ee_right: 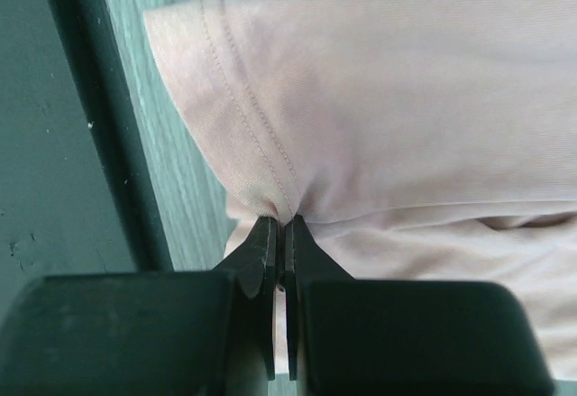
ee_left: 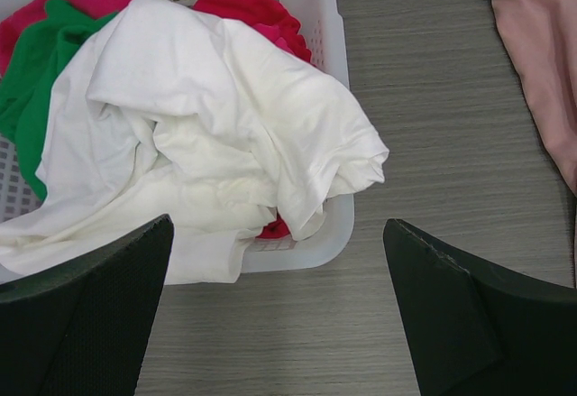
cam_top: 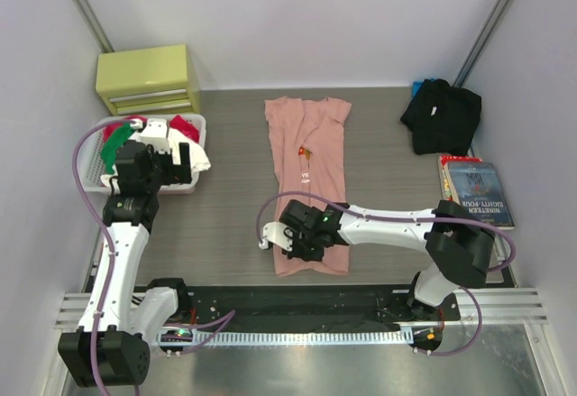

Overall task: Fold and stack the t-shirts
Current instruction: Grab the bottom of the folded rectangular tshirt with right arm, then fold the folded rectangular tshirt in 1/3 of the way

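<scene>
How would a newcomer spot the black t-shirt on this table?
Go to the far right corner of the table. Just beyond the book lies the black t-shirt in a crumpled heap. It is the only dark garment; the salmon-pink t-shirt lies flat mid-table.

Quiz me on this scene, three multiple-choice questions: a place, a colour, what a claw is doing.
1. Where does the black shirt lie? A far right corner B near left corner C centre
2. What colour is the top cloth in the basket? A blue B yellow C white
3. The right gripper is: A wide open B shut on the pink shirt C out of sight
Answers: 1 A, it lies far right. 2 C, white drapes over the rest. 3 B, it pinches the hem.
</scene>
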You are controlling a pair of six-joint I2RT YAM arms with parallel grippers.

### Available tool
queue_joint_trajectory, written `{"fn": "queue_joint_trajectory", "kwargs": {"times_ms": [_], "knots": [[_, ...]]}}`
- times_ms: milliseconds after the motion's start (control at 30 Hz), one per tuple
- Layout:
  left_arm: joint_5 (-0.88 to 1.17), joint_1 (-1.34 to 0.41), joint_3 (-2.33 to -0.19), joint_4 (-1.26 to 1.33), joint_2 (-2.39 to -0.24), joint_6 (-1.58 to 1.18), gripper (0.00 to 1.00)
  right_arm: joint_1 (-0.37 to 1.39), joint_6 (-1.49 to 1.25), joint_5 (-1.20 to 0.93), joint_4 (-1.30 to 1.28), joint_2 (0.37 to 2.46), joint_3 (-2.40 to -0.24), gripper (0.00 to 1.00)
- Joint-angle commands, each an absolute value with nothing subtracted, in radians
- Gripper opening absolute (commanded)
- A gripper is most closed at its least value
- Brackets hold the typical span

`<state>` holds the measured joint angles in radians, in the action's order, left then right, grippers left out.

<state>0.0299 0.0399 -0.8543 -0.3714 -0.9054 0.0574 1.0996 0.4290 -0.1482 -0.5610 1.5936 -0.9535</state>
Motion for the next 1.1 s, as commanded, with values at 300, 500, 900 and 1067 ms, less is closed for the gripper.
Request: {"fn": "queue_joint_trajectory", "kwargs": {"times_ms": [300,500,900,1067], "knots": [[0.064,0.046,-0.867,-0.342,-0.893,0.057,1.00,0.977,0.514,-0.176,-0.566,1.591,-1.057,0.01],[0.066,0.044,-0.865,-0.345,-0.893,0.058,1.00,0.867,0.569,-0.176,-0.597,1.612,-1.140,0.01],[0.083,0.046,-0.854,-0.351,-0.890,0.052,1.00,0.744,0.641,-0.189,-0.635,1.710,-1.351,0.01],[0.086,0.044,-0.851,-0.353,-0.884,0.052,1.00,0.686,0.663,-0.201,-0.641,1.778,-1.413,0.01]]}}
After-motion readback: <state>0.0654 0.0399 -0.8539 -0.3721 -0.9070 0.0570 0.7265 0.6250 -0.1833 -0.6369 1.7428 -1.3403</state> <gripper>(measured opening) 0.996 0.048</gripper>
